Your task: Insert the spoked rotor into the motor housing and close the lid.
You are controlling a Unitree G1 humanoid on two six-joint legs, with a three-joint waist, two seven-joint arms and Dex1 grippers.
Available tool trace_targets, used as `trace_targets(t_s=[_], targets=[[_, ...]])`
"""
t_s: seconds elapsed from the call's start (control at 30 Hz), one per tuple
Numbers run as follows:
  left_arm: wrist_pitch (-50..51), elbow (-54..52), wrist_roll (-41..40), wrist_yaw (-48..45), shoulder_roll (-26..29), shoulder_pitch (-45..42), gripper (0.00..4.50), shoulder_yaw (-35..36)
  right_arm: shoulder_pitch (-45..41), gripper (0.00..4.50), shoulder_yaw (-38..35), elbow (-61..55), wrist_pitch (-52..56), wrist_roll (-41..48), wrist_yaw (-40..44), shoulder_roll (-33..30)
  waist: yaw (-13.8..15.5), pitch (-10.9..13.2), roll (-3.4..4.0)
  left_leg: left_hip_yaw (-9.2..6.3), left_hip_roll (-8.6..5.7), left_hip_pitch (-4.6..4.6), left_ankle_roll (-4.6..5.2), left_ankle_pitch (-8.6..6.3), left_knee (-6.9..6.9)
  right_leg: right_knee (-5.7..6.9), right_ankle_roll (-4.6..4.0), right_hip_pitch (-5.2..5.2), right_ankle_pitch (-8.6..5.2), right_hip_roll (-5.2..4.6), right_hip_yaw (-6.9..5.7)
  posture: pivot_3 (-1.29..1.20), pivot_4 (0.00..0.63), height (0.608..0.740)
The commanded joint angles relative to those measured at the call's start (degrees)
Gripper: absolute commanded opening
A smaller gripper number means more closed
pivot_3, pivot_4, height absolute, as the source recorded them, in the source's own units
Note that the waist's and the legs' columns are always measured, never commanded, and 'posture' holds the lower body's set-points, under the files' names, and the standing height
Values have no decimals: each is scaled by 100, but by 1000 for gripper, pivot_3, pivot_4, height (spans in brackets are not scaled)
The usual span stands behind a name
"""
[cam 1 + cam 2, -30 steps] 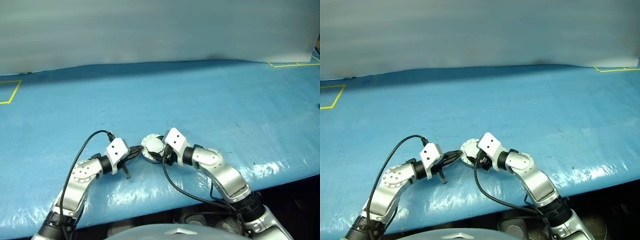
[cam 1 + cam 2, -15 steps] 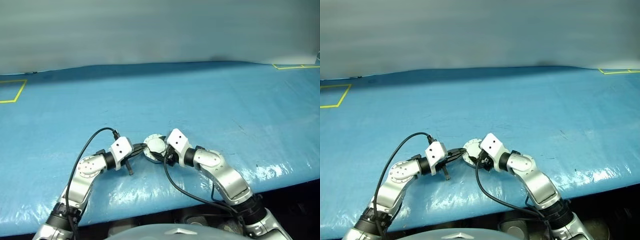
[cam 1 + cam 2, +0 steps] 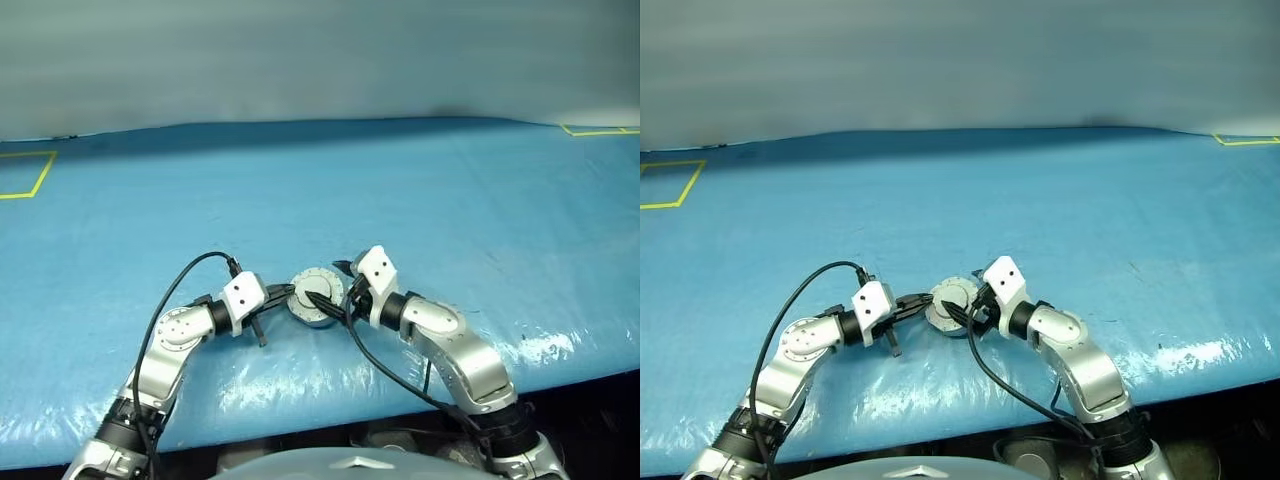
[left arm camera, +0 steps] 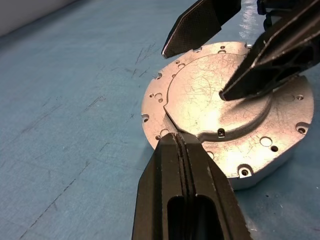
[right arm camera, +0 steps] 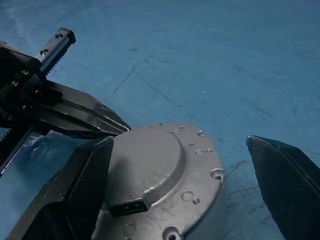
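The lid (image 4: pixel 220 107) lies flat on the blue table near the front edge, plain silver outer face up, with small screw holes round its rim. The motor housing and the spoked rotor are hidden beneath it. My left gripper (image 4: pixel 178 136) is shut, and its tips rest against the lid's near rim (image 3: pixel 287 291). My right gripper (image 5: pixel 179 142) stands open over the lid from the other side, one finger over the raised centre and the other out past the rim. Its two black fingers (image 4: pixel 200 22) hover over the metal and the blue sheet and hold nothing.
The blue sheet covers the table (image 3: pixel 420 190) with open room behind and to both sides. Yellow tape marks sit at the far left (image 3: pixel 25 175) and far right (image 3: pixel 600 129). The table's front edge runs close below the arms. A grey wall stands at the back.
My right gripper has opened wide, let go of the silver disc and lifted a little. The disc now lies flat. The left gripper stays shut at its rim. The camera has shifted slightly.
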Motion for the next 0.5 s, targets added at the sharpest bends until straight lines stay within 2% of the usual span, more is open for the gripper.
trace_targets(t_s=[0.03, 0.1, 0.33, 0.5], targets=[[47, 328, 198, -78, 21, 112, 0, -172, 19, 4464, -134, -509, -5, 314, 265, -171, 1, 0, 0, 0, -4, -2, 5, -3, 0, -1, 6, 0, -2, -2, 0, 0, 150, 740], [-18, 387, 225, -74, 35, 125, 0, -163, 67, 4464, -282, -587, 56, 541, 286, -170, 2, 0, 0, 0, -13, -2, 15, -9, 0, -3, 22, 3, -11, -9, -1, 0, 150, 740], [-128, 431, 255, -94, 55, 159, 0, -150, 334, 4464, -1169, -317, 1368, 1926, 13, 144, 3, 13, -6, 5, -26, -15, 41, -29, 0, -13, 37, 27, -12, -22, 3, 0, 150, 740], [-118, 381, 272, -95, 60, 188, 0, -136, 464, 4464, -1372, -91, 1772, 2138, -268, 228, -3, 21, 8, 3, -26, -15, 40, -29, 0, -16, 36, 30, -13, -23, 0, 0, 150, 740]])
